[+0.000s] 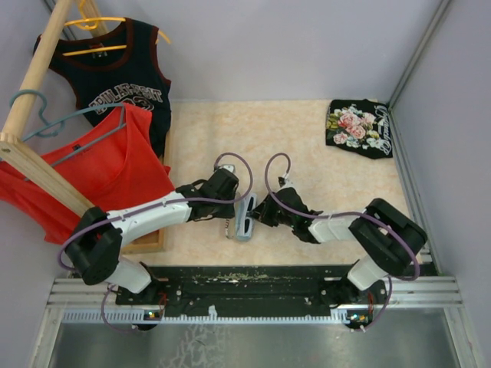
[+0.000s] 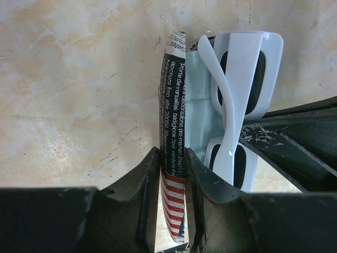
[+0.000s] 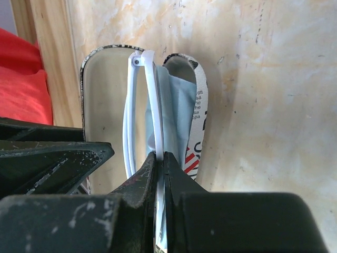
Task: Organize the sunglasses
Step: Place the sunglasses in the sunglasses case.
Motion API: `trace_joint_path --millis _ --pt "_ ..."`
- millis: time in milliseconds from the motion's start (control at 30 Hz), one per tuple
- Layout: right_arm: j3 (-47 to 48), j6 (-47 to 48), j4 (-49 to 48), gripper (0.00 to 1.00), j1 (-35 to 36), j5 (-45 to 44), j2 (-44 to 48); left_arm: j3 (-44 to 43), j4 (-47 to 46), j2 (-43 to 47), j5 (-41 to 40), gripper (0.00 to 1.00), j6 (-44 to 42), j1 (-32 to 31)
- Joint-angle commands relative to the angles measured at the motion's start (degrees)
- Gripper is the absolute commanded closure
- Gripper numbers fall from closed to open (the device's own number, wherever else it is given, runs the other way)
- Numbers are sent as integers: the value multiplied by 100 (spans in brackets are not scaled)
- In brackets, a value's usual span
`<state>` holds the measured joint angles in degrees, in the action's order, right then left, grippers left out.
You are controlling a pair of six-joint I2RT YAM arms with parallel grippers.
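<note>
In the top view the two arms meet at the middle of the bench (image 1: 307, 138), toward its 6 o'clock edge, over the open flag-print case (image 1: 244, 224). The case's long axis runs roughly 12 to 6 there.

The left hand (image 2: 172, 155) is clamped on one thin printed wall of the case (image 2: 174, 79), a finger on each side of it. In that wrist view the sunglasses (image 2: 241, 63) lie just at 3 o'clock of this wall. They are folded, thin white arms crossed over the dark lenses, long axis from 12 to 6. A light-blue cloth (image 2: 197, 105) sits between wall and frame.

The right hand (image 3: 159, 158) is pinched nearly together on the sunglasses (image 3: 152, 105), gripping the thin white frame at its middle. One end points to 12, inside the case's open mouth. The pale inner side of the case (image 3: 105, 105) stands at 9 o'clock of the frame, and the cloth (image 3: 176, 116) at 3 o'clock. Whether the frame rests on the case's bottom I cannot tell.
</note>
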<state>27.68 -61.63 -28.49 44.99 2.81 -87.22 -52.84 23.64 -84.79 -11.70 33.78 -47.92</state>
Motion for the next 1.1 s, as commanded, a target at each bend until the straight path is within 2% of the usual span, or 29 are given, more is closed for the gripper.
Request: trace_joint_path --millis 0,733,1067 --pt "278 -16 -314 100 131 -20 -69 -223 -13 55 -93 70 93 -36" --pt "459 142 325 100 345 -241 -72 -341 159 41 -324 68 190 -78" --pt "646 370 779 87 345 -382 129 -342 219 42 -375 68 183 -78"
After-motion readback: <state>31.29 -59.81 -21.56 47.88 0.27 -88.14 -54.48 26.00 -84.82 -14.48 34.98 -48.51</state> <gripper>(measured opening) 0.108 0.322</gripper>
